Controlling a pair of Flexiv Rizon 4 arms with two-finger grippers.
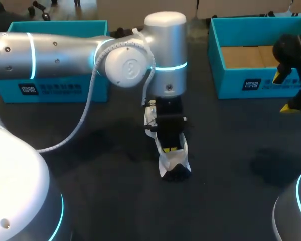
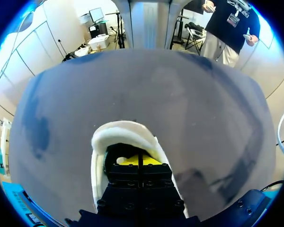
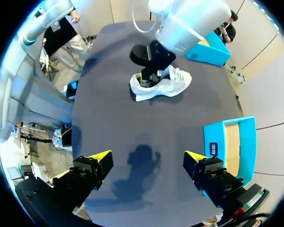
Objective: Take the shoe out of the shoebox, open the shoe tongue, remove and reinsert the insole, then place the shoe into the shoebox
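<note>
1. The left gripper (image 2: 139,161) is sunk into the mouth of the shoe (image 2: 114,131). Its fingers are together, with only a thin seam between the yellow tips. The pictures do not show whether the insole is pinched between them.

2. The shoe is white and rests sole-down at the middle of the table (image 2: 180,104), outside both boxes. The padded collar wraps around the left gripper's fingers.

3. Handling, by judgement:
- The shoe is probably light, with a soft upper and a stiffer sole.
- The collar and tongue should give under pressure, so a firm pinch is needed.
- The insole is likely thin and floppy. Take it at the heel end.
- With nothing bracing the shoe, it may lift or slide when the insole is pulled.
- To carry the shoe, grip the heel collar or across the midfoot.

4. The right gripper (image 3: 147,158) hangs above the table, well apart from the shoe, with its fingers wide apart and empty.

5. At the far edge stand the right shoebox (image 1: 231,83), showing a bare cardboard floor, and the left shoebox (image 1: 65,93).
</note>
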